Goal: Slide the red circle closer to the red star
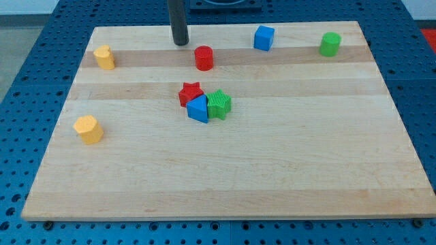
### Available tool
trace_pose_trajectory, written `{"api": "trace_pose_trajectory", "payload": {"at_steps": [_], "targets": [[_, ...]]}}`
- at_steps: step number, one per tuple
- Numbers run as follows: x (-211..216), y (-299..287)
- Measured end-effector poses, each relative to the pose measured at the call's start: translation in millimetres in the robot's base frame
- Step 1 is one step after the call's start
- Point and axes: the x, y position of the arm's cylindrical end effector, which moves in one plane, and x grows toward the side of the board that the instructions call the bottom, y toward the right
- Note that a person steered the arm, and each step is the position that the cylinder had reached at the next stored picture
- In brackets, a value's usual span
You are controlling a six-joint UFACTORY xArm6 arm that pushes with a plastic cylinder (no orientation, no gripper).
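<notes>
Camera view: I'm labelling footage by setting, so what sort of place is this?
Probably a robotics lab bench: a wooden board lies on a blue perforated table, small blocks such as the red circle and red star are scattered about, and my tip touches down above them.

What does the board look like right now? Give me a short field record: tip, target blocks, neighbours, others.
tip: my tip near the view's top, up-left of the red circle, apart from it
red star: below the circle, a gap between them
star's neighbours: blue block and green block bunched against it
others: blue cube, green cylinder, two yellow blocks
board: wooden board
</notes>
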Motion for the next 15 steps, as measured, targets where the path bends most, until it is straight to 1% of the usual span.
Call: {"api": "trace_pose_trajectory", "payload": {"at_steps": [1, 2, 3, 5, 7, 8, 9, 10, 11, 12, 13, 15], "targets": [[-13, 22], [-13, 24], [10, 24], [112, 30], [128, 30], [96, 30], [52, 46], [59, 73], [91, 76], [99, 76], [126, 76], [128, 76]]}}
